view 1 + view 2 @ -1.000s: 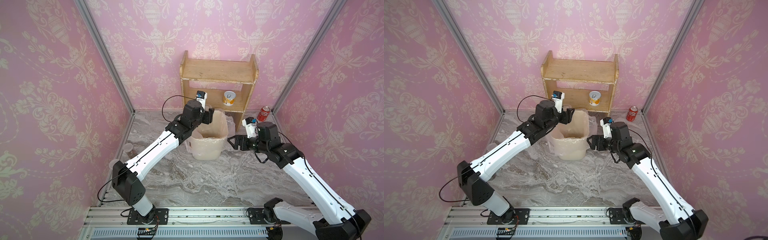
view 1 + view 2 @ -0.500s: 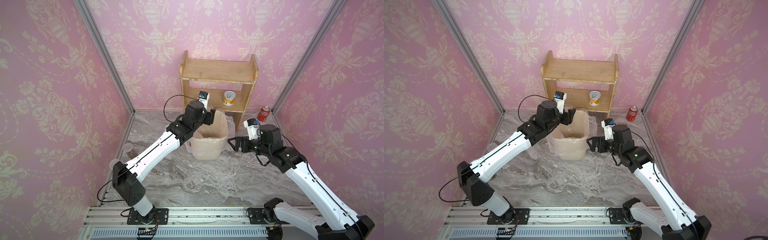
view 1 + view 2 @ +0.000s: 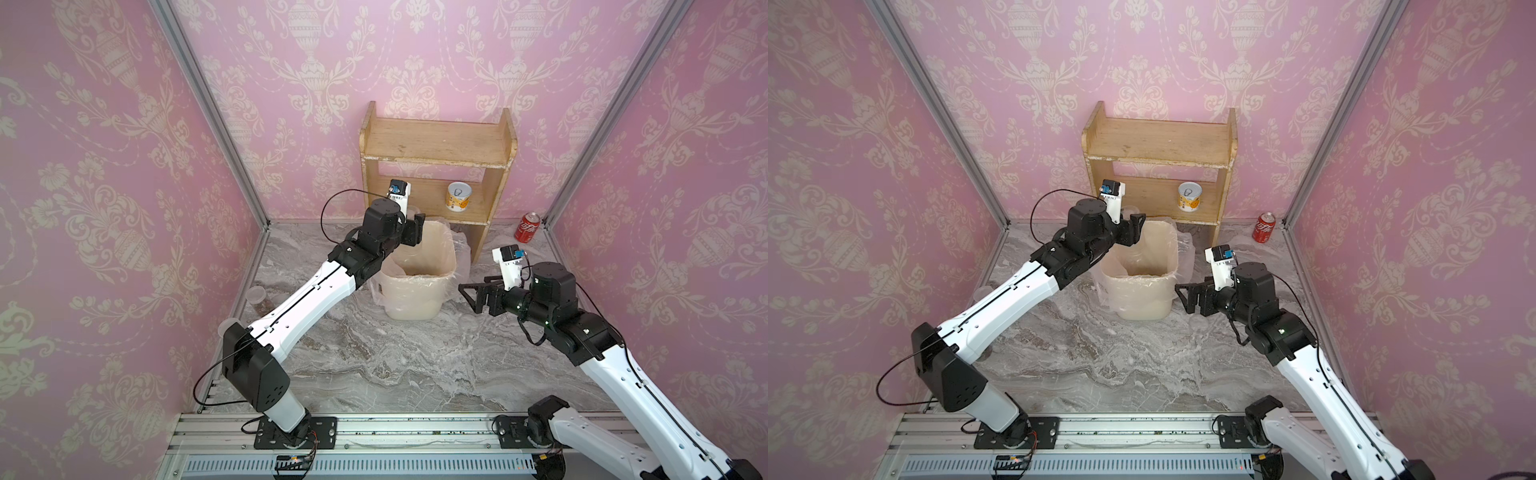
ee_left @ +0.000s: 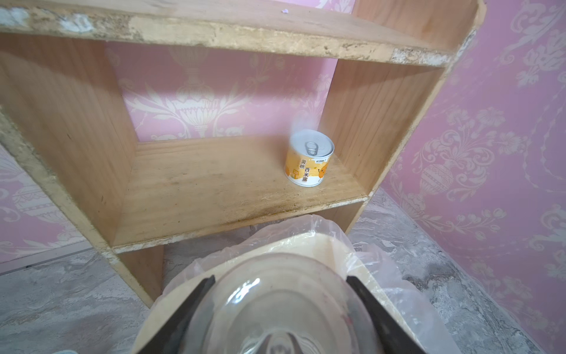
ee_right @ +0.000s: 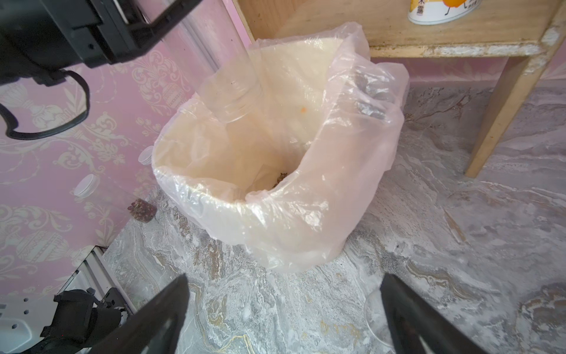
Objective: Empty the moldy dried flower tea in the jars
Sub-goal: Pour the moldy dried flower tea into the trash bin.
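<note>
My left gripper (image 3: 412,232) (image 4: 280,279) is shut on a clear jar (image 4: 275,306) (image 5: 232,85), held tilted with its mouth down inside the lined waste bin (image 3: 415,299) (image 3: 1142,303). No tea shows inside the held jar. A little dried flower tea (image 5: 280,177) lies at the bottom of the bin. Another jar (image 3: 259,301) with dark tea (image 5: 144,210) in it stands by the left wall. My right gripper (image 3: 471,293) (image 5: 283,277) is open and holds nothing, well above the floor just right of the bin.
A wooden shelf (image 3: 436,141) stands behind the bin with a yellow-and-white tin (image 3: 458,197) (image 4: 309,161) on its lower board. A red cola can (image 3: 528,226) sits at the back right. A clear round lid (image 5: 372,318) lies on the floor by my right finger, and a white lid (image 5: 87,185) near the left wall.
My right gripper has opened wider and its arm has drawn back a little from the bin. The left gripper has kept the jar over the bin with only a slight wrist shift.
</note>
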{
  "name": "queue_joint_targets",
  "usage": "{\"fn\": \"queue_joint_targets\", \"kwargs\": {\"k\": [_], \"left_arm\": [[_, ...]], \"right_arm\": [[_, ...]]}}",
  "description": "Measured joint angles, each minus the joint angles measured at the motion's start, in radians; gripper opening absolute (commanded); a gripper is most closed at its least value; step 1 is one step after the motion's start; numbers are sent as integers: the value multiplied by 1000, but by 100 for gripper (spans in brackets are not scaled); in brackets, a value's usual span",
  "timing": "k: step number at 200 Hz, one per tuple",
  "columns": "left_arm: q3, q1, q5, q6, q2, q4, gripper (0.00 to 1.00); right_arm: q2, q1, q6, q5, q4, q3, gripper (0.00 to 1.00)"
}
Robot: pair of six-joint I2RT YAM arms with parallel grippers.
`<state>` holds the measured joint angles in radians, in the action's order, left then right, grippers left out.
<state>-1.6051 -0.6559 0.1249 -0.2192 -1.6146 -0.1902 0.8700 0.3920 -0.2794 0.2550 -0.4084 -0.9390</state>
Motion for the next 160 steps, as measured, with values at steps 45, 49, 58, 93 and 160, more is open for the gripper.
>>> {"fn": "queue_joint_targets", "kwargs": {"k": [45, 49, 58, 93, 160], "left_arm": [[-14, -7, -5, -6, -1, -15, 29], [-16, -8, -7, -7, -1, -18, 29], [-21, -7, -21, -14, -2, -25, 26], [-27, -2, -23, -21, -4, -33, 31], [-60, -17, -3, 24, -20, -68, 29]], "right_arm": [[-84, 0, 35, 9, 91, 72, 100], [-92, 0, 39, 8, 99, 81, 100], [-107, 0, 47, 8, 119, 98, 100], [-144, 0, 69, -2, 173, 143, 100], [-148, 0, 78, -5, 195, 146, 100]]}}
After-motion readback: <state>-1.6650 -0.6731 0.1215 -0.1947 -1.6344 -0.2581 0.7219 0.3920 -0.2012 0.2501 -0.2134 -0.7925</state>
